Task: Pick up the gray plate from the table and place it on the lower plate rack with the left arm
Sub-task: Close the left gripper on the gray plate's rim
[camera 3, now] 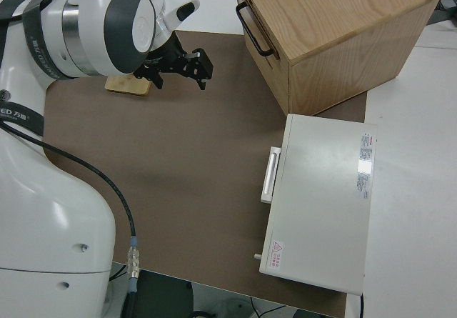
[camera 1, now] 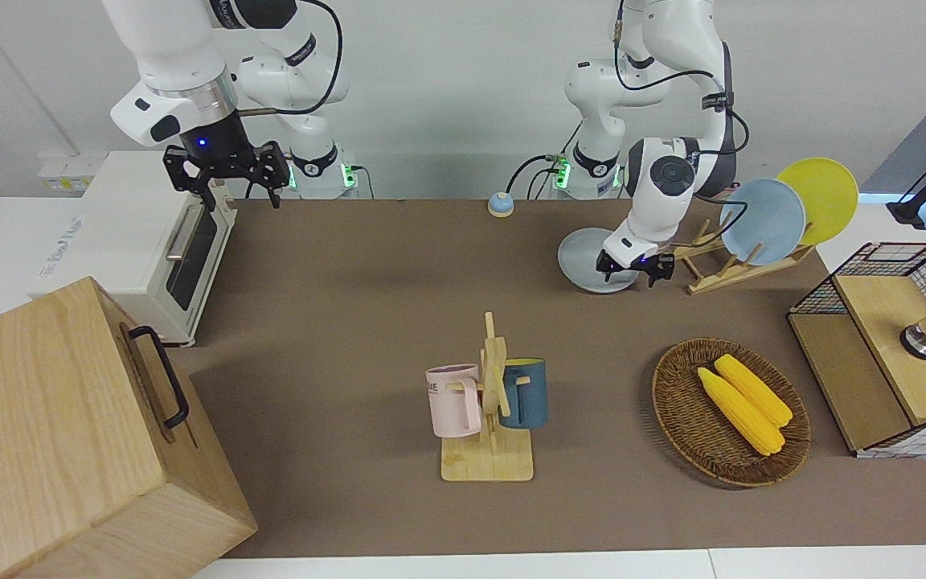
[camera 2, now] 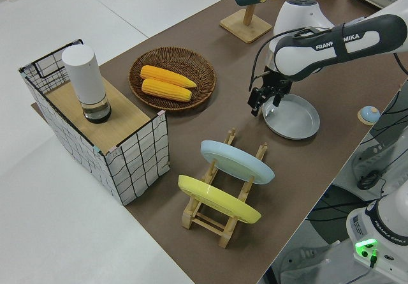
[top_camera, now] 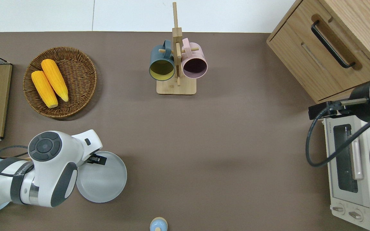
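Observation:
The gray plate (camera 1: 587, 256) (top_camera: 106, 179) (camera 2: 294, 119) lies flat on the brown table. My left gripper (camera 1: 628, 272) (top_camera: 95, 159) (camera 2: 263, 99) is open and low at the plate's rim, on the edge farther from the robots and toward the rack. One finger is over the plate, the other just outside it. The light-wood plate rack (camera 1: 714, 278) (camera 2: 231, 137) stands beside the plate and holds a light blue plate (camera 1: 762, 221) (camera 2: 237, 161) and a yellow plate (camera 1: 818, 199) (camera 2: 218, 199). Its lowest slot is empty. My right gripper (camera 1: 226, 173) is open and parked.
A wicker basket (camera 1: 676, 402) (top_camera: 79, 80) with two corn cobs sits farther from the robots than the plate. A mug tree (camera 1: 491, 402) (top_camera: 176, 64) stands mid-table. A wire-sided shelf (camera 1: 889, 346), a toaster oven (camera 1: 149, 241) and a wooden cabinet (camera 1: 69, 434) line the table's ends.

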Controlling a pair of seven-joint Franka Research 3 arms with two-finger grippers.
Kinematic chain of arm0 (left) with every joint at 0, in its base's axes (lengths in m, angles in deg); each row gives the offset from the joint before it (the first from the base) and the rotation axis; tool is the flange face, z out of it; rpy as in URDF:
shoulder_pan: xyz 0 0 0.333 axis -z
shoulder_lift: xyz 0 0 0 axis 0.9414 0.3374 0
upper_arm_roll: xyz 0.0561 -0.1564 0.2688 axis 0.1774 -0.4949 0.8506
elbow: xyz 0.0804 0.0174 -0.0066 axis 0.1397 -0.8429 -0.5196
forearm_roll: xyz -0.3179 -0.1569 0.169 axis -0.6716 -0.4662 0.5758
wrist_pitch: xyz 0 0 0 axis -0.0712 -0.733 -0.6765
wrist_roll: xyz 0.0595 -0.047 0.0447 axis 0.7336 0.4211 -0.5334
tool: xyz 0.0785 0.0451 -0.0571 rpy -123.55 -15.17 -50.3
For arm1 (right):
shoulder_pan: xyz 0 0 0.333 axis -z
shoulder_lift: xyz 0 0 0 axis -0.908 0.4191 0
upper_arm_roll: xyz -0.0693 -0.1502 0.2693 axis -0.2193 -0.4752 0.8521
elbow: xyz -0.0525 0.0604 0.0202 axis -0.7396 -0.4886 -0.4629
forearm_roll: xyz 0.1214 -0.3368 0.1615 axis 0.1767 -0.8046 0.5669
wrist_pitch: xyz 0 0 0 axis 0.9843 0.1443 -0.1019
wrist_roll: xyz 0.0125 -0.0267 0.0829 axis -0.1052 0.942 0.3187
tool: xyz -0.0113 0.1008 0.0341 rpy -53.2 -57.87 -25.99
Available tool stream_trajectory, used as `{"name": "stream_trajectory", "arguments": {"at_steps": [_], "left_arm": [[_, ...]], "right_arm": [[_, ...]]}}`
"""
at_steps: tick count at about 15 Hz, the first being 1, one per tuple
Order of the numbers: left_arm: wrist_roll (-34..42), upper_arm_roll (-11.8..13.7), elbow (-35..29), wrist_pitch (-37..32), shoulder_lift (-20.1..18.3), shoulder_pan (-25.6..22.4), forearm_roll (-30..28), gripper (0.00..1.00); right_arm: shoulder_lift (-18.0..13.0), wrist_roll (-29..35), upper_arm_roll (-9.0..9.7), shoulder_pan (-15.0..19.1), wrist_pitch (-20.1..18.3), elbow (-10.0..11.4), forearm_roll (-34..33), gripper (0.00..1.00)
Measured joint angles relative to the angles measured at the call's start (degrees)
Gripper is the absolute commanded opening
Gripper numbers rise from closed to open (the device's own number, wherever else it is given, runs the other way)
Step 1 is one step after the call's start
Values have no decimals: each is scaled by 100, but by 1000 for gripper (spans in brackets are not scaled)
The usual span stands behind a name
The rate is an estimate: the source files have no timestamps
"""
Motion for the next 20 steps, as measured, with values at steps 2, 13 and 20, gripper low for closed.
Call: {"name": "stream_trajectory", "arguments": {"at_steps": [2,13,20], "left_arm": [[0,0,-2,32,74,37,83,998],[4,-17,0,63,119,52,121,1],[47,-20,1,58,74,57,135,0]], "right_arm": [[0,0,0,0,0,0,0,983],[0,0,0,0,0,0,0,983],[0,0,0,0,0,0,0,983]]}}
